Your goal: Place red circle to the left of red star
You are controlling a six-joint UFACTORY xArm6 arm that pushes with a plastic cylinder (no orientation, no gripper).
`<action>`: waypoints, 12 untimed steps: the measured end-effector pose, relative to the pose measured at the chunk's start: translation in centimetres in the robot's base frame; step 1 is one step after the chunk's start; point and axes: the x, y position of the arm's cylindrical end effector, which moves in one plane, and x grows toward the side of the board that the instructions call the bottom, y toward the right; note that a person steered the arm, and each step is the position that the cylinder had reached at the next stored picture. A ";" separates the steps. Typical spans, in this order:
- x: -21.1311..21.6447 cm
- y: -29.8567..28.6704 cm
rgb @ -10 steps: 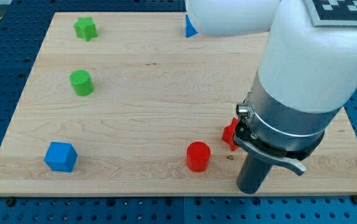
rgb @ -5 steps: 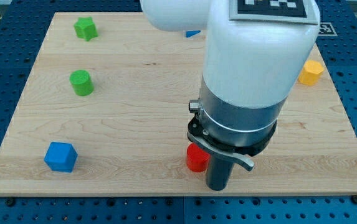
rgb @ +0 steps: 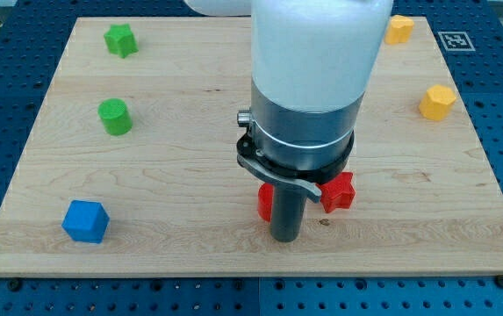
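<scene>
Two red pieces sit low on the wooden board (rgb: 190, 105), a little right of its middle, and my tip (rgb: 285, 238) comes down between them. The red circle (rgb: 265, 202) shows only as a sliver at the left edge of the rod, seemingly touching it, with most of its body hidden behind the dark shaft. The red star (rgb: 338, 191) lies just beside the rod on the view's right, partly covered by the arm's grey collar, so its shape is only partly plain. The circle therefore lies to the view's left of the star, the rod standing between the two. My tip rests a shade below both pieces, toward the view's bottom. No jaws belong to this arm; it ends in the plain rod, so nothing is clasped or let go.

Elsewhere, a green star (rgb: 121, 39) sits near the top left corner, a green cylinder (rgb: 114, 117) below it, and a blue cube (rgb: 86, 220) near the bottom left corner. An orange block (rgb: 398, 29) lies at the top edge on the right, and a yellow block (rgb: 436, 103) lies below it near the right edge.
</scene>
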 end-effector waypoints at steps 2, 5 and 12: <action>-0.6 0.0; 0.5 -1.0; -1.6 -5.7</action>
